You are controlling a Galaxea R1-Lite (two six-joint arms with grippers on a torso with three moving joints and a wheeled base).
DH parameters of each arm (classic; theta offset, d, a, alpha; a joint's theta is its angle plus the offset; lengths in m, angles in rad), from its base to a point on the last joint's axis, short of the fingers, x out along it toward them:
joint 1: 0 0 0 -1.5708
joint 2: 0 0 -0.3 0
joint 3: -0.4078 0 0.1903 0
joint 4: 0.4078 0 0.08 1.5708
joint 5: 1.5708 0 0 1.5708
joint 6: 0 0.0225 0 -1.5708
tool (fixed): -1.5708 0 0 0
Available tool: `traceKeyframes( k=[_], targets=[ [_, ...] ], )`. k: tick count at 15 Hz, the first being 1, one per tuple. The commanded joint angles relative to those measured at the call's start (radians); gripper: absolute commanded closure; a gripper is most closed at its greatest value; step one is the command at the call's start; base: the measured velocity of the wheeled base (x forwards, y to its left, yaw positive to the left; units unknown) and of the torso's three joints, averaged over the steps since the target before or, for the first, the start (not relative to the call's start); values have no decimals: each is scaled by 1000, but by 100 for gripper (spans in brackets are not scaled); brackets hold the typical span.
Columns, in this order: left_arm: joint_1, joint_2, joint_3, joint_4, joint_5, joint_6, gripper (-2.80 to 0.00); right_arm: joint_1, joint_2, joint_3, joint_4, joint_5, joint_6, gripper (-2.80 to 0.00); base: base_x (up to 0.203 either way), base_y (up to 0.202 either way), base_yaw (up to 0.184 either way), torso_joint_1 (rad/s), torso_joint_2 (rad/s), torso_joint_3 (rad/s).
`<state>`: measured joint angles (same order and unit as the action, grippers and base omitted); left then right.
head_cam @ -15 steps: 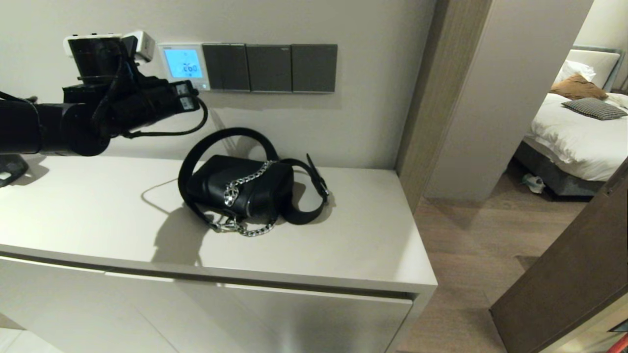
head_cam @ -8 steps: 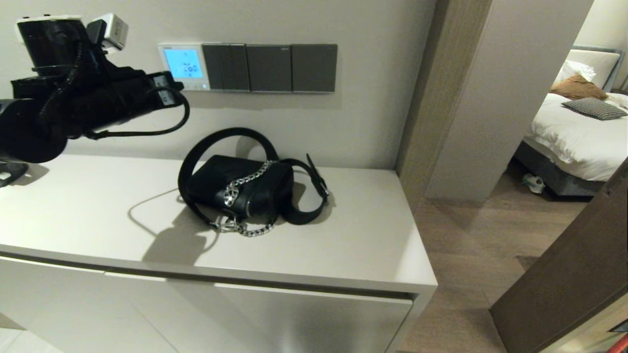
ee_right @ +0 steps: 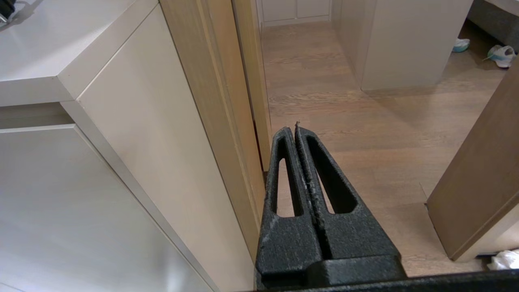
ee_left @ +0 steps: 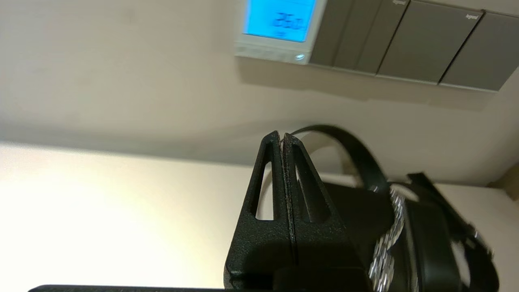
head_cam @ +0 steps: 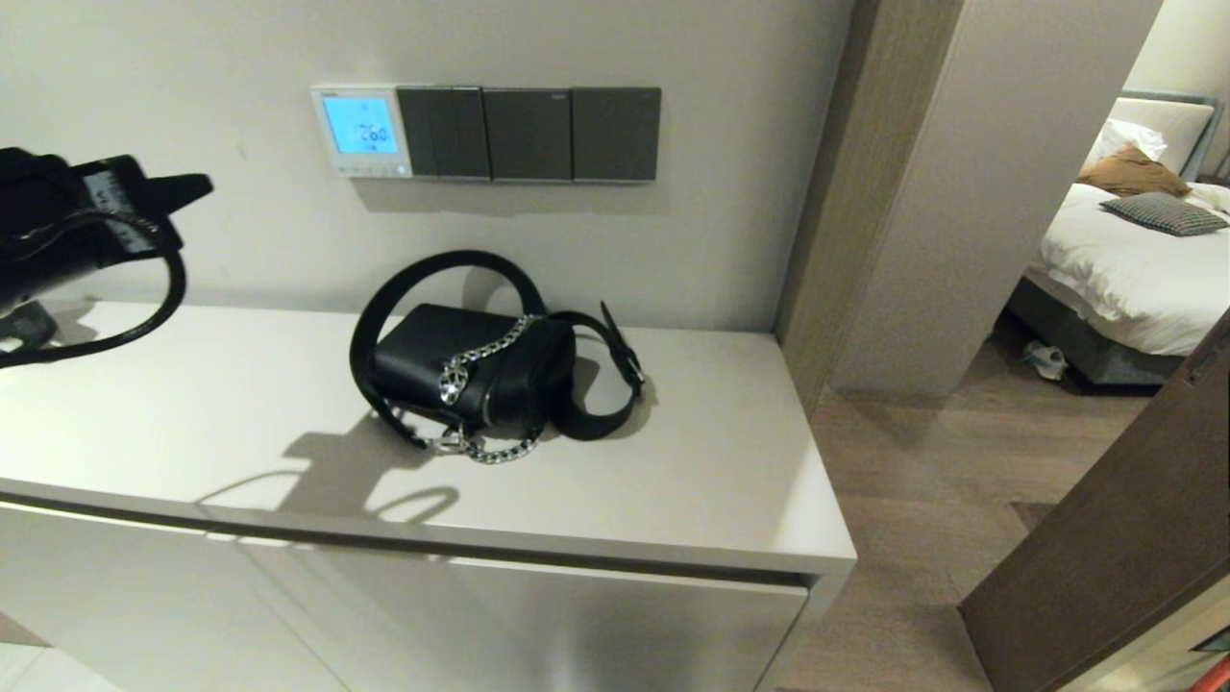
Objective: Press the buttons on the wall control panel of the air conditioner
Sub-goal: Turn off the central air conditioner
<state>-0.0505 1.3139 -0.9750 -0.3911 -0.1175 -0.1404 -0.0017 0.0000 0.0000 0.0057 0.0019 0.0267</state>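
While clenched empty, left gripper (head_cam: 197, 183) above pale cabinet top (head_cam: 673, 481), black bag (head_cam: 471, 370) centred, bedroom beyond doorway.

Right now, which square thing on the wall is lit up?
The white control panel, leftmost in the row: its screen glows blue. The three dark grey switch plates beside it are unlit.

Bedroom suite: bed (head_cam: 1134, 259), pillows (head_cam: 471, 370)

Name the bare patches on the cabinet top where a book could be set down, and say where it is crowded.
Free: the cabinet top between the left hand and the black handbag, and the strip between the bag's strap and the right edge. Crowded: the middle, near the wall.
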Motion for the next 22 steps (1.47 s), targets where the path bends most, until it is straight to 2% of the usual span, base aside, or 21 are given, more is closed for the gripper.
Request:
traceKeyframes(
  k=[1, 5, 11, 18, 22],
  targets=[
    [48, -239, 127, 3, -2, 6, 0, 0, 2, 0, 0, 0, 1, 0, 0, 0, 0, 0, 0, 0],
    [72, -513, 330, 56, -5, 16, 0, 0, 2, 0, 0, 0, 0, 0, 0, 0, 0, 0, 0, 0],
    [75, -746, 612, 107, -2, 19, 0, 0, 2, 0, 0, 0, 1, 0, 0, 0, 0, 0, 0, 0],
    [76, -998, 774, 250, 11, 108, 0, 0, 2, 0, 0, 1, 1, 0, 0, 0, 0, 0, 0, 0],
    [75, -1071, 836, 280, 61, 139, 0, 0, 2, 0, 0, 0, 1, 0, 0, 0, 0, 0, 0, 0]
  ],
)
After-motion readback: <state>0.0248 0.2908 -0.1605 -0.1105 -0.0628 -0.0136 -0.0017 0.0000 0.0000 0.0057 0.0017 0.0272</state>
